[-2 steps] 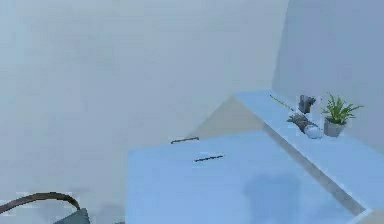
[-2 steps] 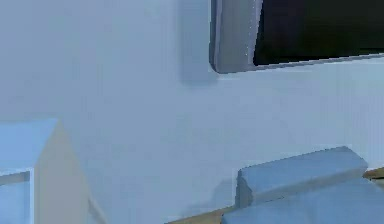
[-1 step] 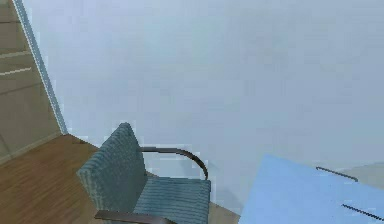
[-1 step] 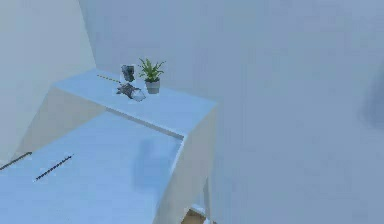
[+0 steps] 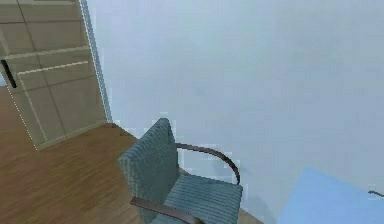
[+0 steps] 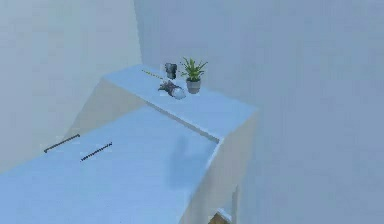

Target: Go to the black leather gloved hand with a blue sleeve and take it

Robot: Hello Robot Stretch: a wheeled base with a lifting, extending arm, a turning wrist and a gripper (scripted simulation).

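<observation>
Approach step in hand, with a small dark thing (image 6: 171, 69), perhaps the gloved hand, beside the potted plant (image 6: 193, 74) at the desk's (image 6: 140, 160) far end; cannot tell gripper state or offset; calls next for driving closer, then reaching out.

No readable text or signs anywhere

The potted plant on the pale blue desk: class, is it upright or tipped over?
Upright: the potted plant sits base-down on the desk, leaves rising above the pot.
</observation>
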